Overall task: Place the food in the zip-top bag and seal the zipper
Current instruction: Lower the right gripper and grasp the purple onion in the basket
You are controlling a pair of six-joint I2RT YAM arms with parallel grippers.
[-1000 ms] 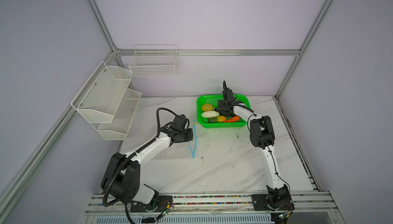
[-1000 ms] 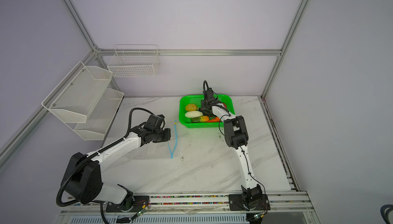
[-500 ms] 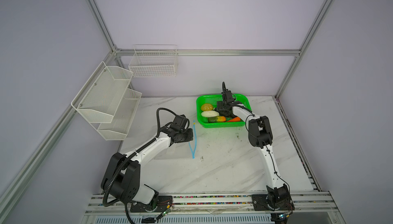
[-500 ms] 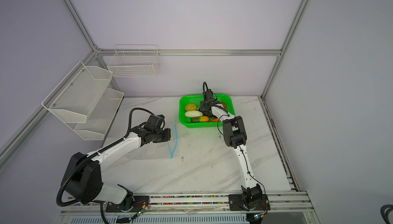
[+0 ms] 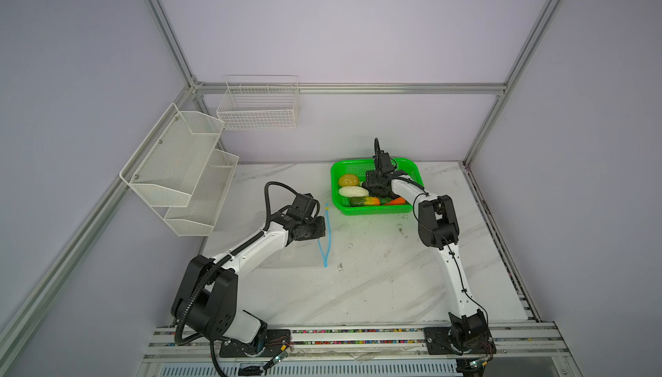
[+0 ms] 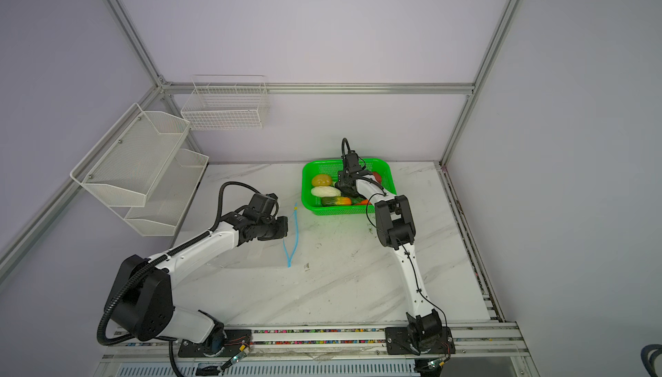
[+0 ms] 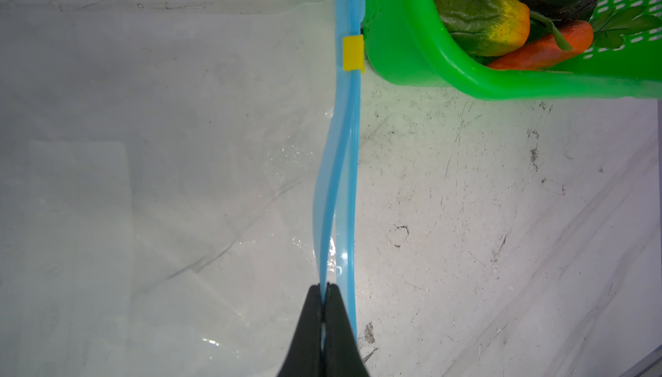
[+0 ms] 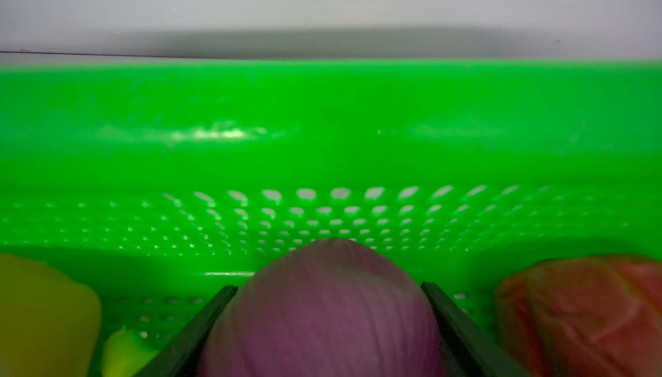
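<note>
**Onion gripped in the basket, bag mouth pinched open**

The right hand (image 8: 327,285) sits low inside the green basket (image 8: 322,124), its two fingers pressed against opposite sides of the purple onion (image 8: 329,314). A yellow-brown potato (image 8: 43,314) and a red pepper (image 8: 580,314) lie close on either side.

The clear bag (image 7: 161,142) lies flat on the surface (image 7: 501,214), just beside the basket. The left hand (image 7: 324,287) is clamped shut on one lip of the blue zipper (image 7: 333,178). This bows that lip away from the other, so the gap is only narrow. The yellow slider (image 7: 353,53) sits at the far end of the zipper, right against the basket wall.

The step in hand looks like lifting the onion out. The onion is round and smooth, so it may squirt free from a grip near its tip. A straight, slow lift that clears the basket rim before swinging toward the bag seems best. The bag mouth likely needs raising wider first, or the onion will catch on the lower lip.
</note>
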